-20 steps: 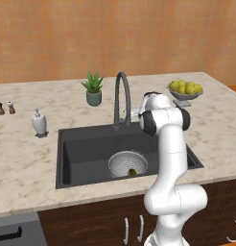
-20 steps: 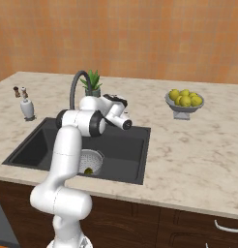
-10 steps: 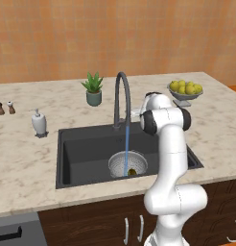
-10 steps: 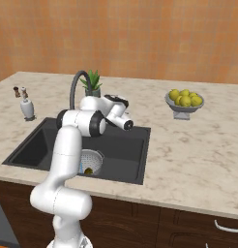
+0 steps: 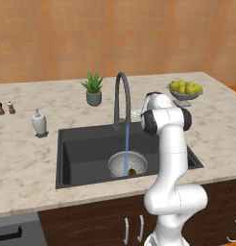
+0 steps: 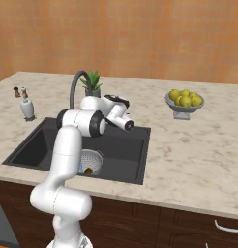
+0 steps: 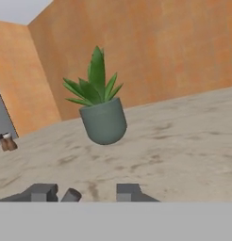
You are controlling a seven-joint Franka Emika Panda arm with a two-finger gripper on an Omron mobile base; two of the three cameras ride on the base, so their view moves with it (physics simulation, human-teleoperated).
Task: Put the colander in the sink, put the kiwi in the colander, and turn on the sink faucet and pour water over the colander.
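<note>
A thin blue stream of water (image 5: 126,150) keeps falling from the sink faucet (image 5: 122,98) into the colander (image 5: 127,164), which sits in the sink (image 5: 81,153) with the kiwi (image 5: 132,171) inside it. The tool (image 7: 83,192) hovers at the faucet's base, its fingertips (image 7: 128,191) parted around a small dark stub, apparently the tap lever, though real contact is unclear. A potted plant (image 7: 99,109) stands on the table (image 5: 24,163) beyond.

Even, bright rendered light, soft shadows, slightly blurry.
</note>
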